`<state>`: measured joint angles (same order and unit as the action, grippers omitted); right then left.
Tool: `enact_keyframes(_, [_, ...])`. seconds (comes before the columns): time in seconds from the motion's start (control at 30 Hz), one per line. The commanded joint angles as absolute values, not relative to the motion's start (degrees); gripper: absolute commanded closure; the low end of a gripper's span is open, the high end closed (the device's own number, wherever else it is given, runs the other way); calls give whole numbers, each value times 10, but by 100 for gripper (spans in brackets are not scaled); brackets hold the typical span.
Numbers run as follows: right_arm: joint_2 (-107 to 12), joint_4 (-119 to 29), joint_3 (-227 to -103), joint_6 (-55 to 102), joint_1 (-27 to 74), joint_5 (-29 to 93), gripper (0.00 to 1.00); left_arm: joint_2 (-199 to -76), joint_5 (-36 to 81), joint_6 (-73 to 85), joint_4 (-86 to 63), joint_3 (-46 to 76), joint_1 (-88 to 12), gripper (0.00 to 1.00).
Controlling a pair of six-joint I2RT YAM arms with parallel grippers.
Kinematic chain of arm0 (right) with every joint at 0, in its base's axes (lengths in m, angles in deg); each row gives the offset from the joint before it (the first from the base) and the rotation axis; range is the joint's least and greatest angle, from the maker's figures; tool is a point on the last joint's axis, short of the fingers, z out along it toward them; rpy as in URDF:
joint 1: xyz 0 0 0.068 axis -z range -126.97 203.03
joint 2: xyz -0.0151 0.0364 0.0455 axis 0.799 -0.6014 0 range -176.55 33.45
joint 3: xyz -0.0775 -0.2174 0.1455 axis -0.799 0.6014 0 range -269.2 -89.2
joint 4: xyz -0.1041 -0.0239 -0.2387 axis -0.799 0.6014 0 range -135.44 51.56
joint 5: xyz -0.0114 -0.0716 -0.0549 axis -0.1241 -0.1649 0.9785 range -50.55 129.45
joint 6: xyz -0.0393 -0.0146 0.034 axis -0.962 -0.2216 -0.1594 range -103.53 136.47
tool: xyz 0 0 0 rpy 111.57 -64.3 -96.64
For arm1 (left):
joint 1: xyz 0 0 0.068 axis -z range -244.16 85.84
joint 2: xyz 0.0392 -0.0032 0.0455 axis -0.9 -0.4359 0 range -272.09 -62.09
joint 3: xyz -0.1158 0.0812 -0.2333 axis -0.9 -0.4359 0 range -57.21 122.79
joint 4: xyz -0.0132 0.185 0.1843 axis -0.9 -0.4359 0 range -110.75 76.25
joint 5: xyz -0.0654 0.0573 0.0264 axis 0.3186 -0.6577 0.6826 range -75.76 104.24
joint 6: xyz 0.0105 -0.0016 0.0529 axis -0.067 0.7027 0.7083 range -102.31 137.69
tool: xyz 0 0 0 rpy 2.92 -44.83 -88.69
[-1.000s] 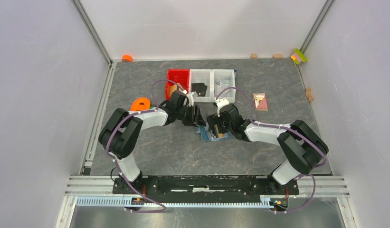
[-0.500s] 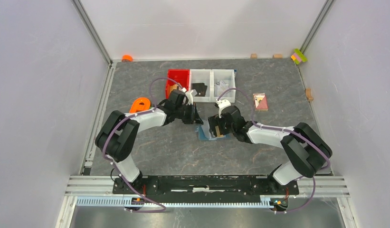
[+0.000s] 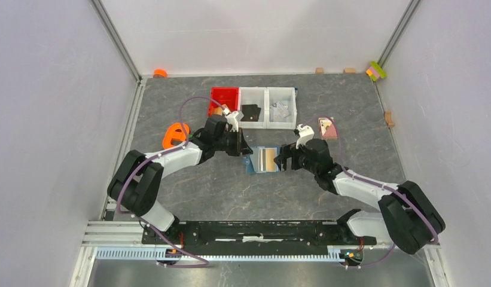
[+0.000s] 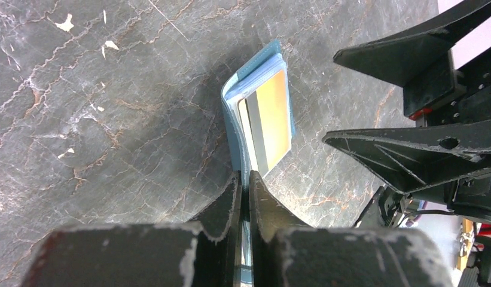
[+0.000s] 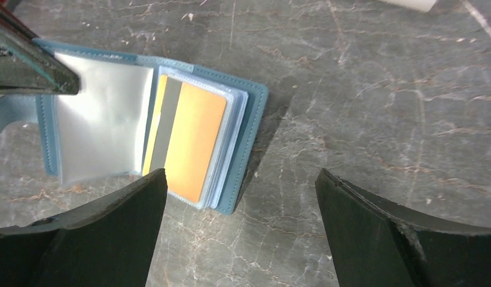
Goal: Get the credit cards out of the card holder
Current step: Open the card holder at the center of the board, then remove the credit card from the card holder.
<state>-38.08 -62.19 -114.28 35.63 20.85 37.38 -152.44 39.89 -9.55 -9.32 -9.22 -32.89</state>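
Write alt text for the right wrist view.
An open blue card holder lies on the grey marbled table, a tan-gold card with a dark stripe showing in its clear sleeves. The left pincer clamps its other flap at upper left; the open right pincer frames the foreground.

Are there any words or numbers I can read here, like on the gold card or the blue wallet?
No text can be read anywhere.
Gold credit card in the open card holder: only a dark stripe, no words or numbers showing.
Small pink packet to the right of the bins: a dark marking, too small to read.
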Motion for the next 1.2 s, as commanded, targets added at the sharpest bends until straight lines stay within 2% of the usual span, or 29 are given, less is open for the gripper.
enact_keyframes(0.0, [-385,-725,-1110,382,219,306,2,-1501,406,-59,-49,-93,-328,98])
enact_keyframes(0.47, [-539,-719,-1165,412,239,235,2,-1575,330,-26,-154,-39,-326,98])
enact_keyframes(0.83, [-568,-804,-1148,479,256,121,24,-1605,300,-14,-199,-9,-316,98])
enact_keyframes(1.07, [-565,-855,-1134,514,257,72,34,-1622,295,-10,-217,6,-307,98])
enact_keyframes(1.17, [-572,-856,-1136,519,258,67,35,-1621,296,-10,-217,7,-304,98])
